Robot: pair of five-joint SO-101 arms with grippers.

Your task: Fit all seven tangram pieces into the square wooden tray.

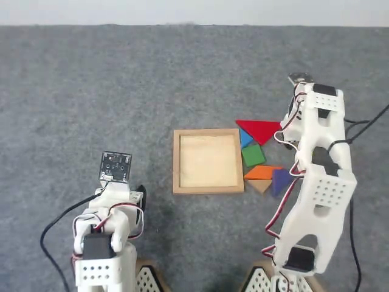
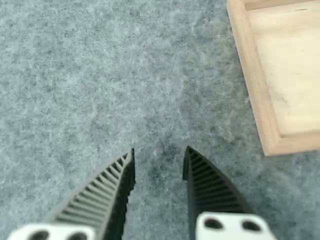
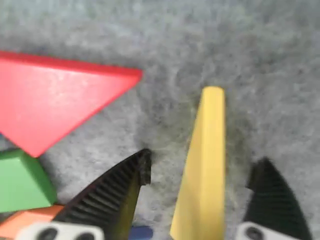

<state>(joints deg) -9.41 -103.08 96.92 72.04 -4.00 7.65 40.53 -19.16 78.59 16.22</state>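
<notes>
While the right claw stands spread astride the yellow tangram piece, up on edge near the red triangle, pinch its flat faces: probably stiff, light, slippery. Left claw released, above bench beside wooden tray.

Just beside the tray, the right arm covers part of the purple piece. Whether the tan piece lies under the orange piece cannot be told. In the right wrist view the yellow piece, red triangle and green piece run off the edge.
</notes>
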